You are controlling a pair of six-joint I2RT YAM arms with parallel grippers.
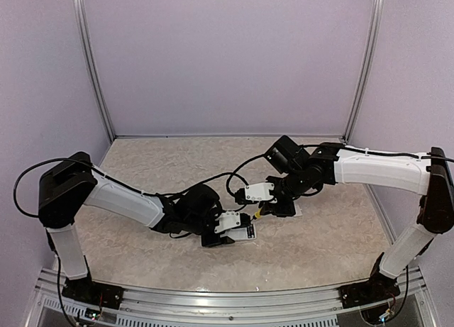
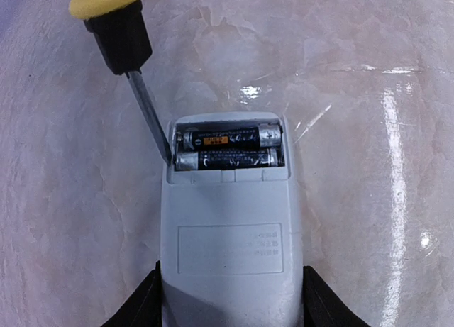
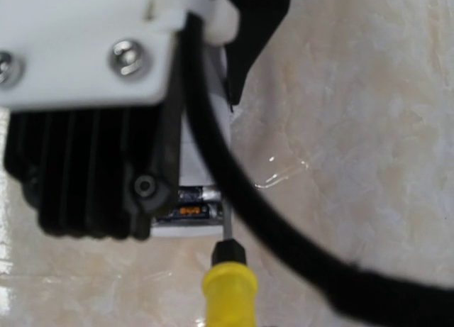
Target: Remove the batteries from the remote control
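The left hand [image 2: 230, 304] is gripping the remote [image 2: 227, 231]; the screwdriver [image 2: 147, 103] the right hand [image 1: 269, 207] is holding could skid off the batteries [image 2: 228, 148].

White arm shells [image 1: 128, 199], black joints [image 1: 67, 189], black cables [image 3: 269, 235], silver screws [image 3: 128, 57].

My gripper [image 2: 230, 302] clamps the near end of the remote control [image 2: 230, 249], one dark finger pressed to each long side. The remote lies flat on the marbled tabletop [image 2: 355, 128], back face up. At its far end the battery bay [image 2: 228, 121] is uncovered. Both batteries [image 2: 227, 157] sit in it, side by side and crosswise. A screwdriver [image 2: 149, 107] with a yellow handle and black collar slants in from the upper left. Its metal tip rests at the left end of the nearer battery, against the bay's left wall.
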